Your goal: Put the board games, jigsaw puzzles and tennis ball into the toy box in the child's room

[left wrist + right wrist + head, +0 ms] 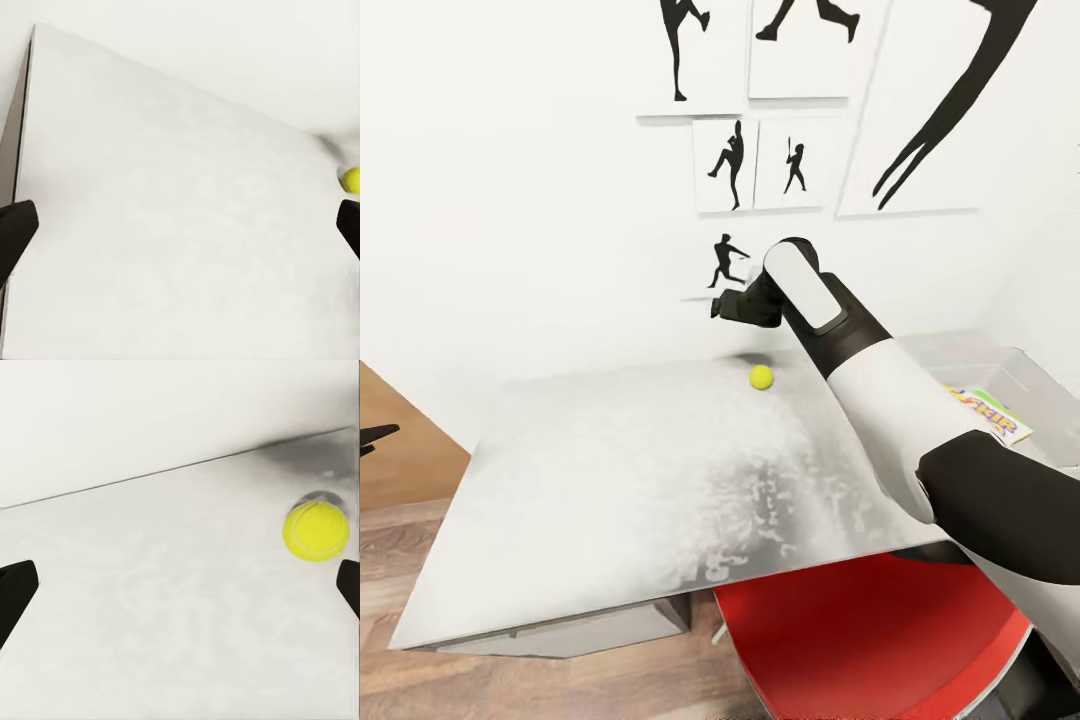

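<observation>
One tennis ball [761,377] is lying on the table [610,480] near its far edge, close to the wall. The right gripper [718,306] is hovering just above it, fingers spread wide. The left gripper [180,232] is likewise spread. One Skip-Bo board game [992,414] is sitting inside the toy box [1040,385] at right.

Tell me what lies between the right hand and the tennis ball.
Nothing: in the right wrist view only bare pale table top separates the open right hand from the tennis ball, which sits near one finger.
</observation>
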Available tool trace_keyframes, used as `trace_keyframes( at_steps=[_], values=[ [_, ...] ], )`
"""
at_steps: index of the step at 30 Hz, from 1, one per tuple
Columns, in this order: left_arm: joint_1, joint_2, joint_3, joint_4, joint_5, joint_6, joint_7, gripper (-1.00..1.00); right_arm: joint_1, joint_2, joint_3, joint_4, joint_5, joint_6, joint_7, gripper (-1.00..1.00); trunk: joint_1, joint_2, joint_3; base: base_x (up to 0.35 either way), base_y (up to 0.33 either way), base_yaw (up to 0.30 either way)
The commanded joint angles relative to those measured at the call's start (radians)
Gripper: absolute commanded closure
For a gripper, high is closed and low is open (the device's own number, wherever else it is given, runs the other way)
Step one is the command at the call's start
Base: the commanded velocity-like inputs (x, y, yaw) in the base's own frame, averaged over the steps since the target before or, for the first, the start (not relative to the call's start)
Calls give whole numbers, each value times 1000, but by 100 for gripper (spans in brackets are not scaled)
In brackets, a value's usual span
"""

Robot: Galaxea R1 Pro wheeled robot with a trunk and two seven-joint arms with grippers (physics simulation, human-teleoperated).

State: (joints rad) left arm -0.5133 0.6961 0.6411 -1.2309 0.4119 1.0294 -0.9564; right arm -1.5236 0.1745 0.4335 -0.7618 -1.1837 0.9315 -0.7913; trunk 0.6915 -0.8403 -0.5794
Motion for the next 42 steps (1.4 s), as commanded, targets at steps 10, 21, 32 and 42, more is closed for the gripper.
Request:
trace_keyframes(
  at_steps=[10,21,32,42],
  values=[
    [-1,1,8,-1,-1,2,-7,-100,-1,0,6,-50,-11,16,-11,-100,0,-1,-11,0,0,-35],
    [-1,0,9,-1,0,1,-7,-100,-1,0,5,-56,-8,16,-11,-100,0,-1,-27,0,0,-1],
    [-2,11,3,-26,-2,9,-7,-100,-1,0,4,-51,-5,15,-7,-100,0,-1,-45,0,0,0],
    [-2,324,-2,-94,25,18,-10,-100,-1,0,15,-52,7,13,-9,-100,0,-1,-61,0,0,0]
  ],
)
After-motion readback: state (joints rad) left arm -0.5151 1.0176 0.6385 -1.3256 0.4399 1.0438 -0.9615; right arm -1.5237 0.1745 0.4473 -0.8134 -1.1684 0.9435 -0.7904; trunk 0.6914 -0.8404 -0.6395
